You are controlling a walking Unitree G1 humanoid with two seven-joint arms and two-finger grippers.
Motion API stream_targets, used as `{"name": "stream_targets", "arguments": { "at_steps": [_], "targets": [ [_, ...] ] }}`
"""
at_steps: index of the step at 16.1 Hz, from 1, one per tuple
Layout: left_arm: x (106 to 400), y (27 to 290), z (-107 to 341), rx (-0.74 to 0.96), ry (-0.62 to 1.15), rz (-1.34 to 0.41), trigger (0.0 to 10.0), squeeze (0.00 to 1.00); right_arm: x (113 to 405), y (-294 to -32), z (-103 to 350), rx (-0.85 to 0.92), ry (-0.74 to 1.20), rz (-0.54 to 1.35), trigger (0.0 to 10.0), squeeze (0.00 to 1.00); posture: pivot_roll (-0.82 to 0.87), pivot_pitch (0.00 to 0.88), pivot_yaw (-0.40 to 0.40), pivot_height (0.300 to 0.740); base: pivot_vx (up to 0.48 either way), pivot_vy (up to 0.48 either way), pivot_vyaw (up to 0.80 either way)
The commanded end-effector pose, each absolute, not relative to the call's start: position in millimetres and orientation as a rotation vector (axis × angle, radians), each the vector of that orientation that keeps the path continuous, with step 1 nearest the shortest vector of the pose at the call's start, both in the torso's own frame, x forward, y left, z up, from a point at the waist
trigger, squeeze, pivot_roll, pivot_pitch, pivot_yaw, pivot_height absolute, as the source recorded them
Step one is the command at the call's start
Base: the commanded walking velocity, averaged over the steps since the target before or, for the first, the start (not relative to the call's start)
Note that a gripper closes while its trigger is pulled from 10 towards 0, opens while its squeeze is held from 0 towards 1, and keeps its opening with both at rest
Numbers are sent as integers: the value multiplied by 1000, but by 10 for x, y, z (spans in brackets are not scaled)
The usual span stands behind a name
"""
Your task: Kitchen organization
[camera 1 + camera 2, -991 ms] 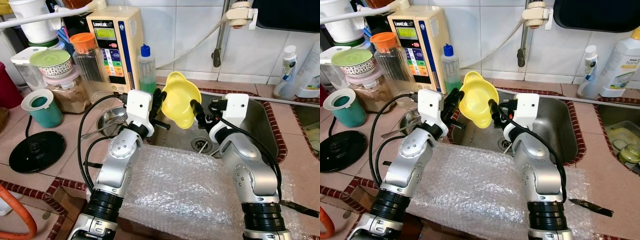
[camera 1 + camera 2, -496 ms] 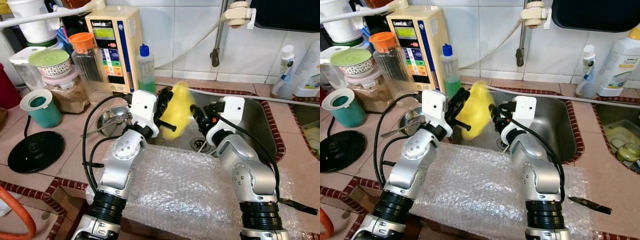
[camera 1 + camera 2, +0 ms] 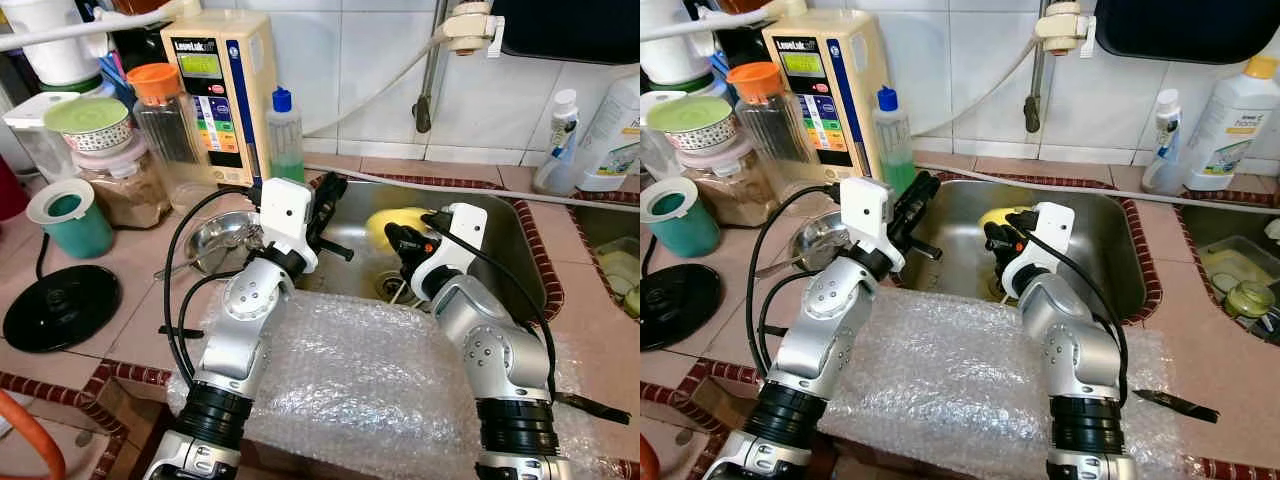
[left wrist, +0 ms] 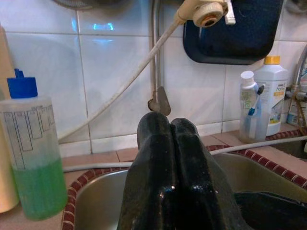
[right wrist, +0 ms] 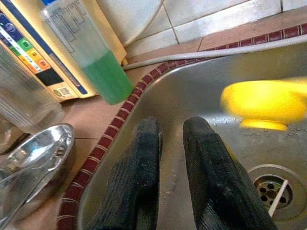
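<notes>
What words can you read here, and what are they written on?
"LeveLuk": on top of the cream machine, beside its little screen.
"home": on the white bottle at the right.
The machine's coloured buttons, the print on the green-liquid bottle and the small bottle are too small to read.

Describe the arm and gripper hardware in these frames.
Two silver metal arms with black ribbed collars near the base. Each wrist carries a white boxy housing, with black cables looping along the arm. The left gripper and right gripper each have two long, matte black fingers.
</notes>
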State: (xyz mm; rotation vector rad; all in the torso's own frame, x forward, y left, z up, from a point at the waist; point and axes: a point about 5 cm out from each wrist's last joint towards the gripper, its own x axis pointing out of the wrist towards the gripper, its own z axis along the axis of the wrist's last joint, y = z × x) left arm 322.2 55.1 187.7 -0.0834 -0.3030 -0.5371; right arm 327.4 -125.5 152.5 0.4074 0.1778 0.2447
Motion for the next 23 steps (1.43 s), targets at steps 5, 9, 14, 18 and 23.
{"name": "stream_targets", "arguments": {
  "at_steps": [5, 9, 14, 18, 23],
  "targets": [
    [3277, 763, 1810, -50, -267, -431, 118, 0, 3280, -1308, 1522, 360, 191, 245, 0, 0, -91, 0, 48, 740, 0, 0, 0],
    [3328, 1117, 1661, -101, -191, -237, 10000, 1000, 3187, -1308, 1486, 199, 177, 295, 10000, 1000, -83, 0, 42, 740, 0, 0, 0],
    [3357, 1593, 1522, -96, -106, 20, 10000, 1000, 3072, -1305, 1502, 154, 157, 384, 10000, 1000, -74, 0, 39, 740, 0, 0, 0],
    [3266, 1936, 1361, -116, 1, 190, 10000, 1000, 2997, -1291, 1507, 155, 157, 443, 10000, 1000, -61, 0, 32, 740, 0, 0, 0],
    [3175, 2055, 1345, -82, 31, 171, 10000, 1000, 2907, -1203, 1562, 127, 161, 584, 10000, 1000, -28, 0, 22, 740, 0, 0, 0]
  ]
}}
